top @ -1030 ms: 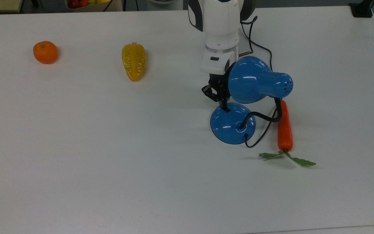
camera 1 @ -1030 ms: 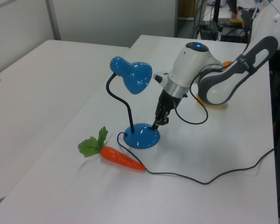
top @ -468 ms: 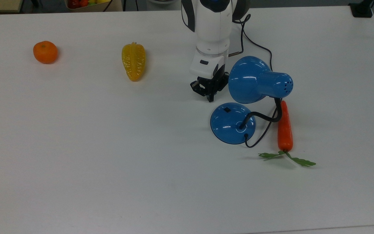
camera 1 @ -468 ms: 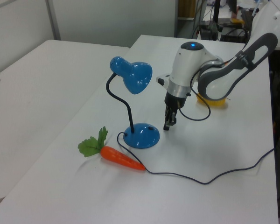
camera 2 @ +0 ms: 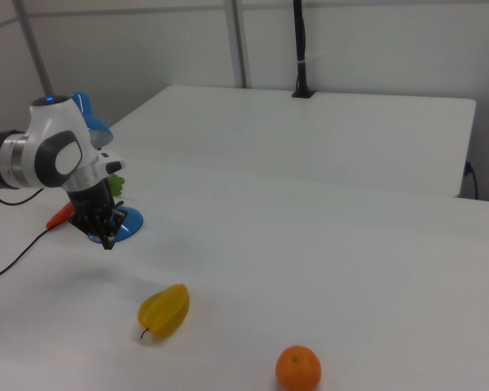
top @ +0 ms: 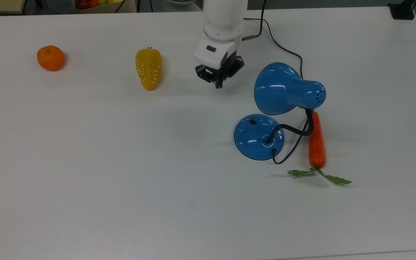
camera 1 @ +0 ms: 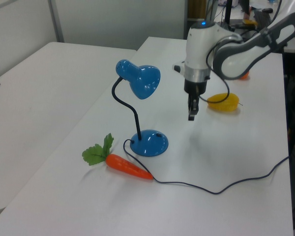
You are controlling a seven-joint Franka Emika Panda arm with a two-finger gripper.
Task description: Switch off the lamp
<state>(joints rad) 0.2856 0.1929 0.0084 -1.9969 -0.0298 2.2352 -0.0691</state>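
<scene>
lamp unlit, switch on base untouched now; likely done. gripper well clear above table, fingers pinched together, holding nothing.

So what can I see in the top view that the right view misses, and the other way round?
The top view alone shows the small black switch on the lamp's base and the whole carrot with its leaves. The right view alone shows a second white table and a black post behind. Both show the lamp, pincer, yellow fruit and orange.
</scene>
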